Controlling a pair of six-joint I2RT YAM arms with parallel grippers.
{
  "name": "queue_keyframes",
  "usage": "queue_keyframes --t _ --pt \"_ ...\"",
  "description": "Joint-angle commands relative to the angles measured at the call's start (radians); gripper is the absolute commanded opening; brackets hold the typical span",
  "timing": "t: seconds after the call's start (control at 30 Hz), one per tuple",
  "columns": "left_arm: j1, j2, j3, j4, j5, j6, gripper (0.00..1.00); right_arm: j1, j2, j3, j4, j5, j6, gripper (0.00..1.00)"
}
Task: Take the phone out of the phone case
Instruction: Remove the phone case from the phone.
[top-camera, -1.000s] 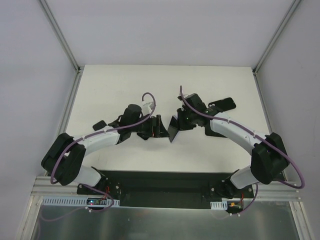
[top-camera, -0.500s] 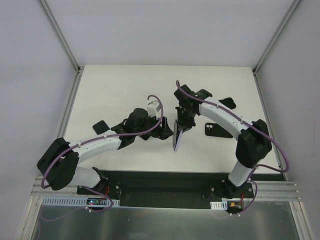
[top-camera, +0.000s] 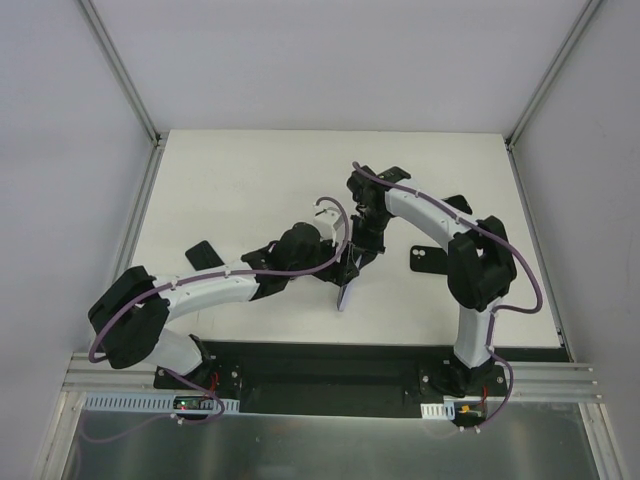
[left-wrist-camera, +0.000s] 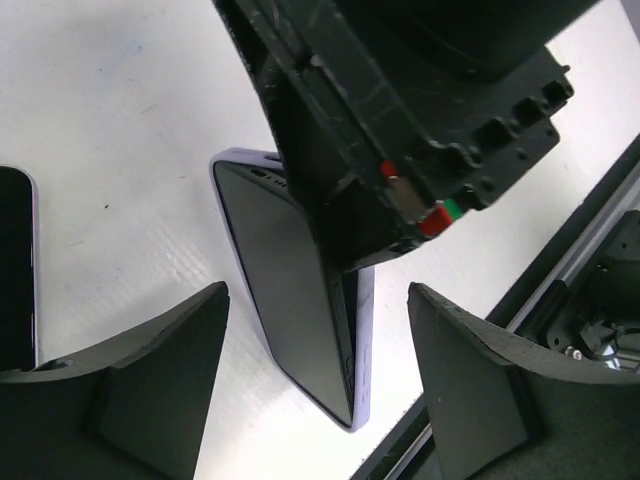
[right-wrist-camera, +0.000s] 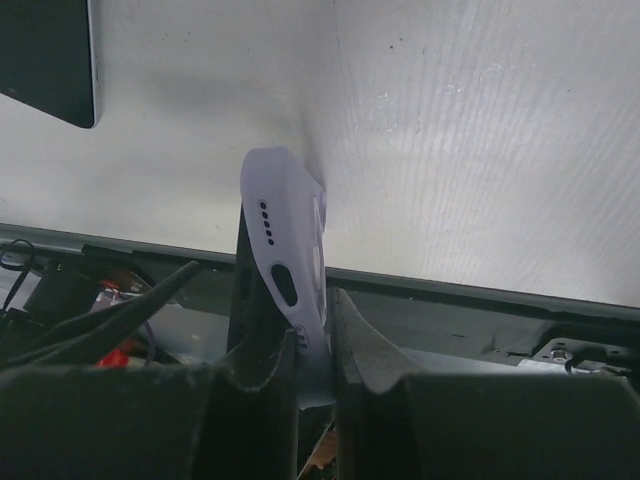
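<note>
Lilac case (right-wrist-camera: 283, 250) holding phone (left-wrist-camera: 285, 290), right fingers (right-wrist-camera: 372, 400) clamping case, left fingers (left-wrist-camera: 150, 390) spread apart

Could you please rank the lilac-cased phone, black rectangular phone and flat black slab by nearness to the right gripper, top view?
1. lilac-cased phone, in the right gripper.
2. black rectangular phone, right side.
3. flat black slab, far left.

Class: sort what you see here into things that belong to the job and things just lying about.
Job: cased phone; right gripper, pinching it; left gripper, open around it.

Lying about: left black slab; right black slab; far black slab, part hidden. Phones or cases, cannot tell.
</note>
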Motion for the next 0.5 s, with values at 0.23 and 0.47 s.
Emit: queue_keyframes --t 0.23,0.47 --pt "-0.049 -0.072 -0.073 0.033 -0.308 -0.005 0.65 0.012 0.052 -0.072 -0.046 -0.05 0.079 0.01" --pt "-0.071 -0.077 -0.09 0.001 -0.323 0.033 0.64 0.001 0.052 -0.077 -0.031 -0.053 0.094 0.01"
